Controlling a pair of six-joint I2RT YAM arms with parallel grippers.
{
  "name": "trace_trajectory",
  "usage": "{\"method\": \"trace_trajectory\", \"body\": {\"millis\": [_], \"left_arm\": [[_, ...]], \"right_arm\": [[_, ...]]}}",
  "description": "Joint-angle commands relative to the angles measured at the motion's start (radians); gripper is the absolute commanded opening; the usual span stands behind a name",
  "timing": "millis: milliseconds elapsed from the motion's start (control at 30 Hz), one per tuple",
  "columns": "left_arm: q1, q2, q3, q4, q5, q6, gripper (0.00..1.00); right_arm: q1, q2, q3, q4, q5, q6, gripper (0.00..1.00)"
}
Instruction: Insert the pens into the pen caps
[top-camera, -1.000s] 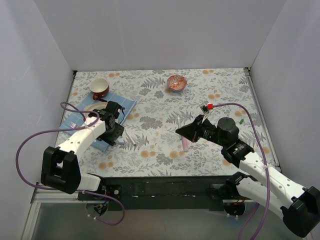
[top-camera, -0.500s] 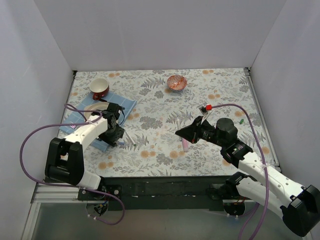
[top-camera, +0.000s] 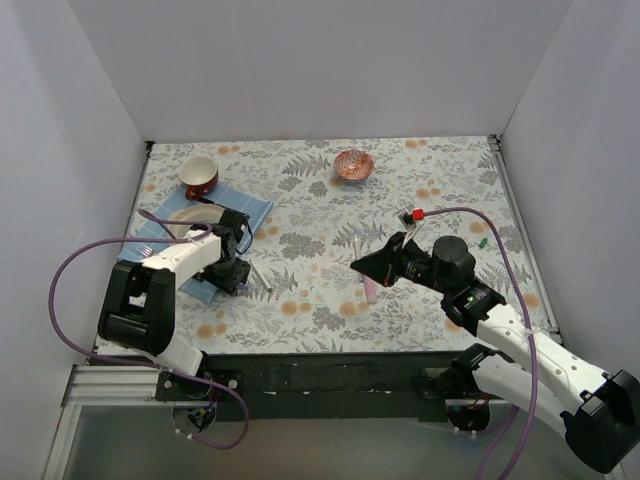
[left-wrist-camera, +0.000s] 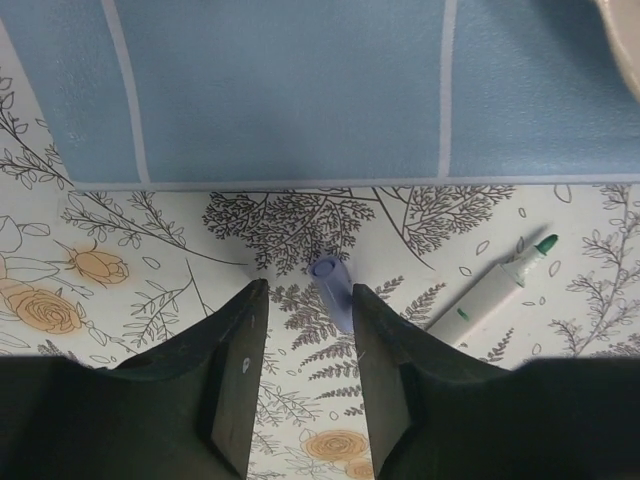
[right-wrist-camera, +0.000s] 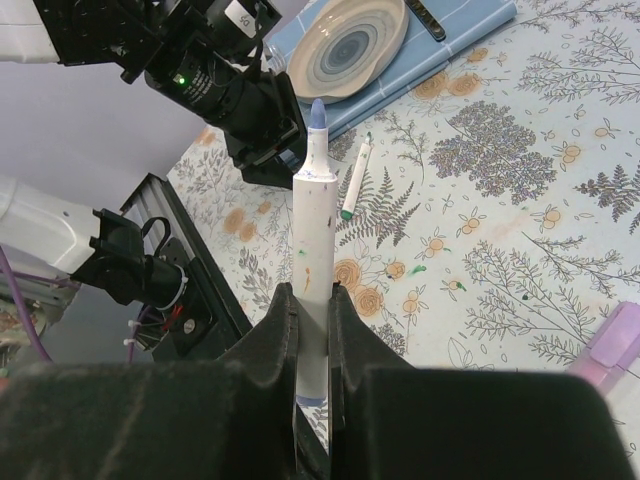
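The jaws of the left arm are lowered to the counter just beside the edge of the blue mat. They stand apart, with the purple-blue cap lying flat between them, close to one finger and not clamped. The jaws of the right arm are clamped on the blue-tipped pen, which is held raised above the counter with its tip pointing away from the wrist. The green-tipped pen lies uncapped near the cap, and the pink marker lies on the counter close to the right jaws. No pen is judged to be capped yet. Because the cap sits off-centre in the gap, it may be reached by one finger first on closing and rolled or pushed aside rather than gripped. A cap gripped lying flat may be presented with its mouth turned away from the pen, so that insertion fails. The mat edge may be caught by the fingers, and the green-tipped pen may be knocked if the jaws are swung sideways.
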Motion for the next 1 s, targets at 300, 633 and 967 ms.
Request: {"method": "trace_trajectory", "body": {"millis": [300,633,967], "left_arm": [[0.004,0.026,-0.057,0.033,0.002,-0.581,0.20],[0.004,-0.030,-0.083,0.054,-0.006,-0.530,0.00],[-0.009,-0.236,0.009,0.062,-0.067,-0.224,0.00]], "right_arm": [[-0.003,-0.017,0.001,0.044,-0.002,-0.008,0.01],[-0.003,0.015,-0.007,0.072,-0.045,-0.008,0.01],[-0.001,0.124,-0.028,0.158,-0.187,0.004,0.01]]}}
